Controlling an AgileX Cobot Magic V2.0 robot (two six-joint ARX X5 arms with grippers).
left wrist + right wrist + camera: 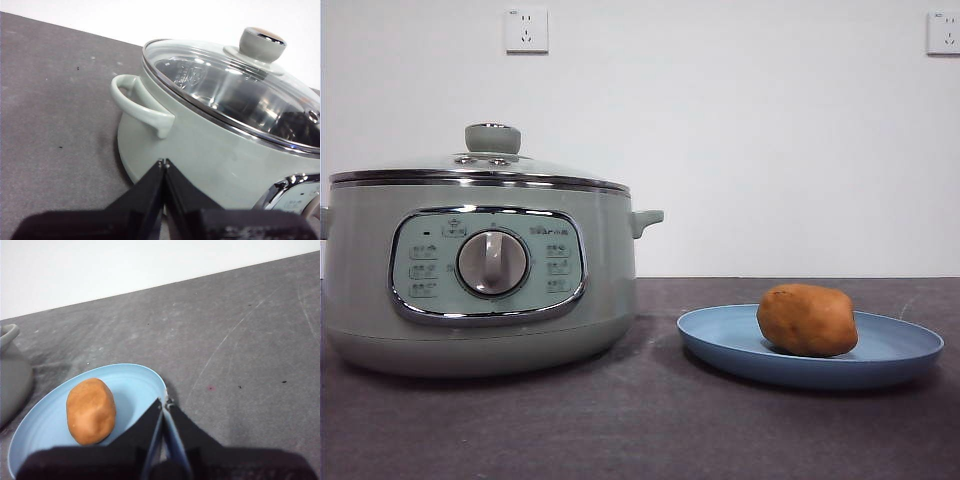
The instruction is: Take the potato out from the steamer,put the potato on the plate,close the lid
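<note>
Sage-green and chrome fill the left half of the front view: the steamer point(480, 275) stands on the dark grey table point(650, 420) with its control panel and silver dial point(492, 262) facing the camera, and the lid point(480, 165) sits closed on its rim, the pale green knob point(492, 137) upright at the top. At about 3 o'clock from the steamer, apart from it with bare table between, lies the blue plate point(895, 350), and the potato point(807, 319) rests on it — orange-brown, lying on its side, near the plate's centre as the front camera sees it. Two white wall sockets point(526, 30) show on the wall behind. Neither arm appears in the front view. In the left wrist view the left gripper point(164, 162) hangs near the steamer's side, below one of its small handles point(140, 102), with its black jaws pressed together and holding nothing; the glass lid shows the shiny pot interior through it. In the right wrist view the right gripper point(164, 401) hovers short of the plate, its jaws likewise brought together and empty — the potato lies at roughly 9 o'clock from the tips, not touching them.
</note>
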